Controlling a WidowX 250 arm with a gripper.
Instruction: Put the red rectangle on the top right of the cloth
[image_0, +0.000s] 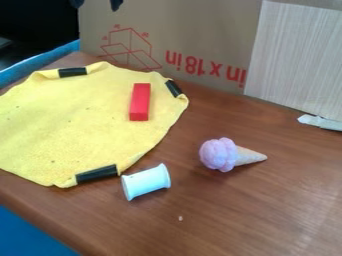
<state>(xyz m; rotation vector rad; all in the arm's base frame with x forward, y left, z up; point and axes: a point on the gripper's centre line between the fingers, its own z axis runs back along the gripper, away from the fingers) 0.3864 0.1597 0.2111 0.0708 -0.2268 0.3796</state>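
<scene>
- One red rectangle (139, 102) lies near the yellow cloth's (73, 120) top right corner, long axis near-to-far.
- Gripper (97, 4): above and left of it, fingers wide apart, empty.

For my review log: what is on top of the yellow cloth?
The red block lies on the yellow cloth, upper right; black strips sit along the cloth's edge. Whatever is beneath the block is covered.
</scene>
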